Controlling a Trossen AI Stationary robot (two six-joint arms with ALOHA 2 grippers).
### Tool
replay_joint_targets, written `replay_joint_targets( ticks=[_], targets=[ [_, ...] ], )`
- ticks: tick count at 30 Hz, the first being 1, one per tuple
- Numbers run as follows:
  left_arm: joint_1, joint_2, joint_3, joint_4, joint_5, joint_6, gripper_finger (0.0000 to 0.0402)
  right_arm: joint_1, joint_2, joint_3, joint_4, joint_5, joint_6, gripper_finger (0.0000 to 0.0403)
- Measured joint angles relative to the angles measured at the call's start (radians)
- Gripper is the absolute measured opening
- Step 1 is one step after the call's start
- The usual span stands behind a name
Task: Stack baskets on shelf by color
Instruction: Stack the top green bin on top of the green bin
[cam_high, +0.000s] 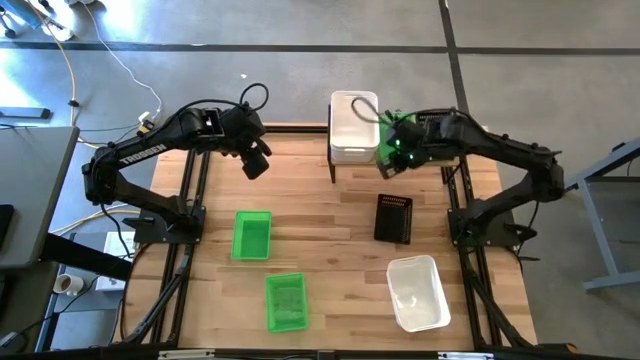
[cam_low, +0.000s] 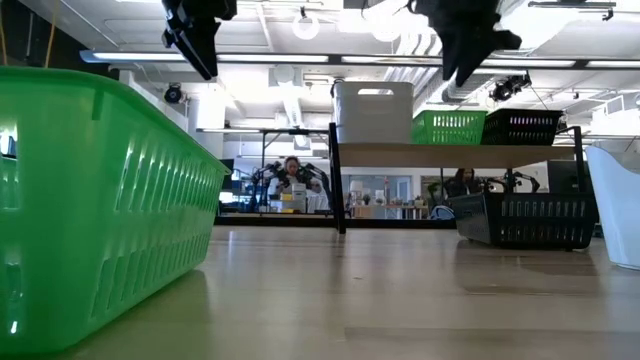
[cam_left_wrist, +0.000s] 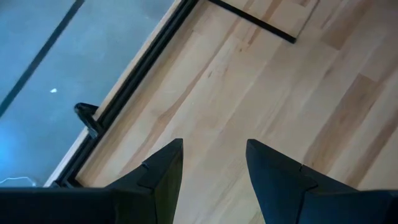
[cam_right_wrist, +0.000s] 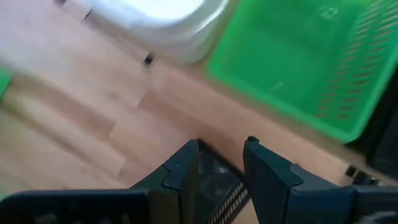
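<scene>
Green basket (cam_right_wrist: 292, 62) apparently just beyond empty right tool (cam_right_wrist: 221, 155)

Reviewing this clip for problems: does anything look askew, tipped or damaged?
No basket looks askew: in the low view the black basket on the table sits flat. Nothing looks spilled or damaged.

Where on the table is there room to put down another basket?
Bare wood lies between the green baskets and the black basket, and under the left tool. The shelf is crowded: white basket, green one and black one side by side.
</scene>
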Motion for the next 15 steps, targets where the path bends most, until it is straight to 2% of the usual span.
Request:
replay_joint_targets(
  ticks=[6, 15],
  targets=[
    [-0.032, -0.002, -0.005, 0.002, 0.079, -0.009, 0.0168, 0.159, -0.005, 0.0, -0.012, -0.003, 0.026, 0.0112],
    [-0.168, -0.104, -0.191, 0.069, 0.111, -0.091, 0.0168, 0.372, -0.005, -0.034, -0.014, 0.012, 0.184, 0.0112]
  ],
)
